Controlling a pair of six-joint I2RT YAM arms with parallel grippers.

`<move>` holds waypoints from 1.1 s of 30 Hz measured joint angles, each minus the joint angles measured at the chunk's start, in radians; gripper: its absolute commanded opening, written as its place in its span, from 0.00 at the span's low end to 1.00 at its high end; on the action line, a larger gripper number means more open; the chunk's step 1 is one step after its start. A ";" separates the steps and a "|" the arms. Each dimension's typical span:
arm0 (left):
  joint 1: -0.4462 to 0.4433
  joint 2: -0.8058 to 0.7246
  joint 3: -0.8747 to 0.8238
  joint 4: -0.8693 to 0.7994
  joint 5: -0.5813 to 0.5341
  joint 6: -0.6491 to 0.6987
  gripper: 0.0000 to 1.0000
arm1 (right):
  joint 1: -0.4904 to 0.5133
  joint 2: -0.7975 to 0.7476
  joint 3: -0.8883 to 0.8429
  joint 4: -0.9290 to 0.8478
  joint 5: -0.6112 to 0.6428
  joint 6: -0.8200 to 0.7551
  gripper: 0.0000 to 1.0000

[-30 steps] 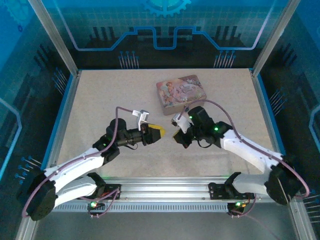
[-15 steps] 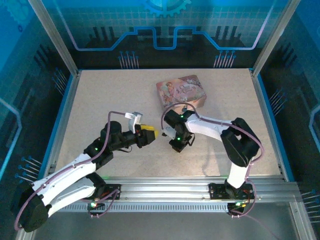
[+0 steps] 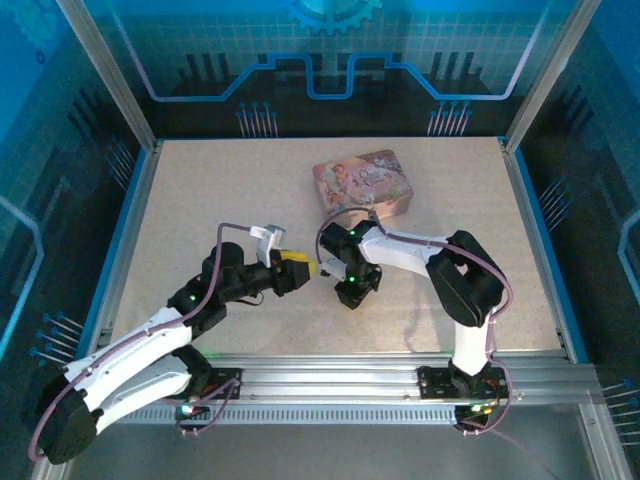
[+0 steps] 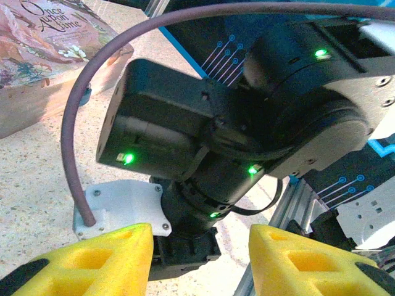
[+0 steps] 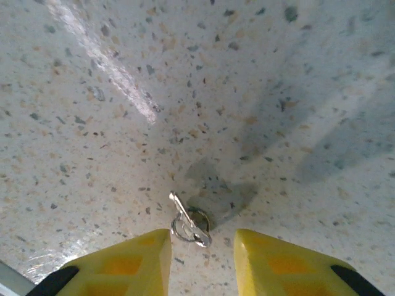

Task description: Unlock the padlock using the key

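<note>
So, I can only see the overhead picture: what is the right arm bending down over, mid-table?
Observer: A small silvery key on a ring. The right wrist camera shows it lying flat on the speckled table.
Visitor: Is it grabbed?
Observer: No. The right gripper is open, with the key lying loose between its yellow fingertips.
Visitor: And the left one?
Observer: The left gripper is open too, with nothing between its fingers. Its camera faces the right arm.
</note>
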 measured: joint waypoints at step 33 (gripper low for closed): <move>0.000 0.002 0.000 0.010 -0.007 -0.001 0.53 | -0.127 -0.232 -0.333 0.370 -0.271 0.191 0.39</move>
